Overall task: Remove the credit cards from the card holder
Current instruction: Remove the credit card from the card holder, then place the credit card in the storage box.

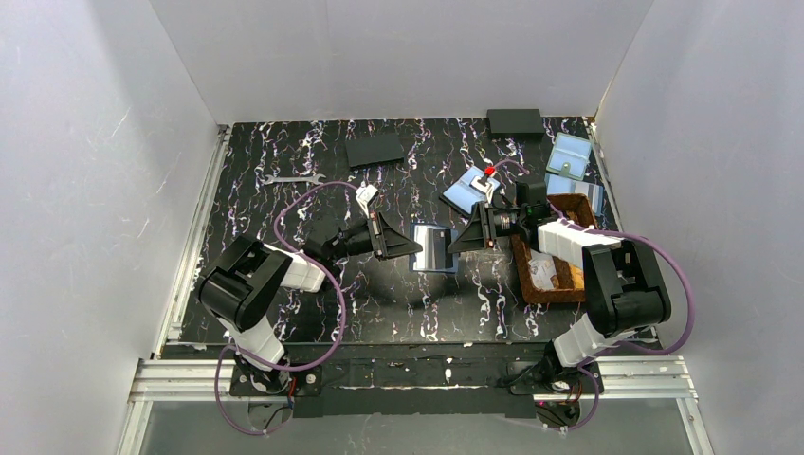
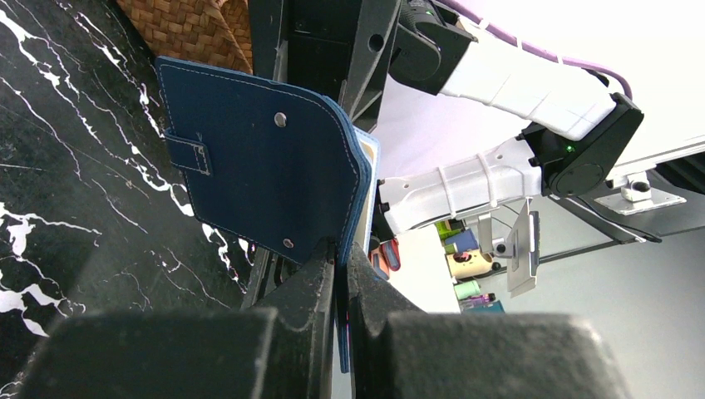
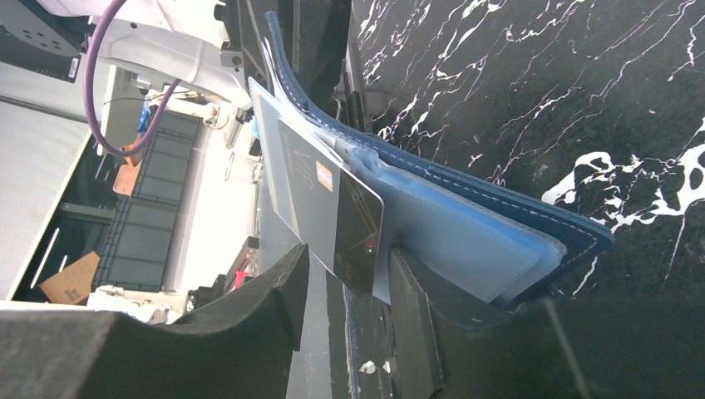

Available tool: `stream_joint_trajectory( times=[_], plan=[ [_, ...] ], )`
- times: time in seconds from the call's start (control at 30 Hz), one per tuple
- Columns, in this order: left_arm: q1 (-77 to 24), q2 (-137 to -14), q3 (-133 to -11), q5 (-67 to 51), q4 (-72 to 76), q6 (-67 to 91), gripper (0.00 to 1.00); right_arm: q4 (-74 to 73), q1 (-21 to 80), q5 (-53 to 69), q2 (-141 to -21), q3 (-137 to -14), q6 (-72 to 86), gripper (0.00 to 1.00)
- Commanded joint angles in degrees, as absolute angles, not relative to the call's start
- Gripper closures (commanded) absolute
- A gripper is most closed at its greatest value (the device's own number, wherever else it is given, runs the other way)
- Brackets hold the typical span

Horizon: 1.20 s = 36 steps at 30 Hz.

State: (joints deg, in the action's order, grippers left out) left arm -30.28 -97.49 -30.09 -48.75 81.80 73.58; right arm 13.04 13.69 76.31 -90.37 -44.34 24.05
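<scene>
The navy-blue card holder (image 1: 434, 248) is held upright off the table between the two arms. My left gripper (image 2: 342, 259) is shut on its lower edge; its navy outer face with the snap tab (image 2: 266, 158) fills the left wrist view. In the right wrist view it hangs open with its light blue pockets (image 3: 449, 224) showing. A dark grey-black credit card (image 3: 353, 220) sticks halfway out of a pocket. My right gripper (image 3: 349, 253) is open, one finger on each side of that card's free corner, with a gap at the left finger. No orange-tan card shows clearly.
A brown woven tray (image 1: 550, 297) stands under the right arm. Pale blue pouches (image 1: 569, 156) lie at the back right and another (image 1: 467, 190) behind the right gripper. Two black pads (image 1: 375, 149) (image 1: 515, 120) and a wrench (image 1: 294, 178) lie at the back.
</scene>
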Motion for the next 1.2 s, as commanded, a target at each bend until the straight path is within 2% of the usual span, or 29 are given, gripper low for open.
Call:
stream_joint_trajectory(
  times=[0.0,0.1,0.53,0.8,0.87,0.97,1.0,1.03,1.17],
  plan=[
    [-30.7,-95.8,-32.2,-48.4,83.8,73.5,1.00,13.5,14.1,78.3,-89.7,-46.6,24.9,0.54],
    [-30.7,-96.1,-32.0,-48.4,83.8,73.4,1.00,13.5,14.1,78.6,-89.8,-46.9,24.9,0.59],
    [-29.6,-97.3,-29.1,-47.3,83.8,72.0,1.00,13.3,13.3,79.7,-90.5,-47.6,24.3,0.97],
    [-26.0,-92.4,-25.5,-46.6,83.8,71.6,1.00,12.3,9.4,76.2,-88.1,-45.8,21.6,0.99],
    [-24.9,-91.3,-23.8,-46.9,83.8,71.1,1.00,6.7,7.5,76.4,-85.8,-47.7,15.8,0.99],
    [-23.8,-90.5,-21.6,-47.4,83.8,70.8,1.00,-15.1,-0.1,72.3,-80.7,-54.1,-1.2,0.99],
    [-23.4,-89.8,-20.5,-47.5,83.7,70.4,1.00,-28.3,-4.4,66.9,-79.6,-58.7,-12.7,0.99],
    [-23.3,-89.1,-20.0,-47.6,83.6,70.1,1.00,-34.1,-6.2,62.9,-79.1,-61.1,-19.2,0.99],
    [-22.7,-87.2,-19.5,-49.1,82.2,69.1,1.00,-39.6,-11.7,56.3,-77.5,-65.5,-23.0,0.99]
  ],
)
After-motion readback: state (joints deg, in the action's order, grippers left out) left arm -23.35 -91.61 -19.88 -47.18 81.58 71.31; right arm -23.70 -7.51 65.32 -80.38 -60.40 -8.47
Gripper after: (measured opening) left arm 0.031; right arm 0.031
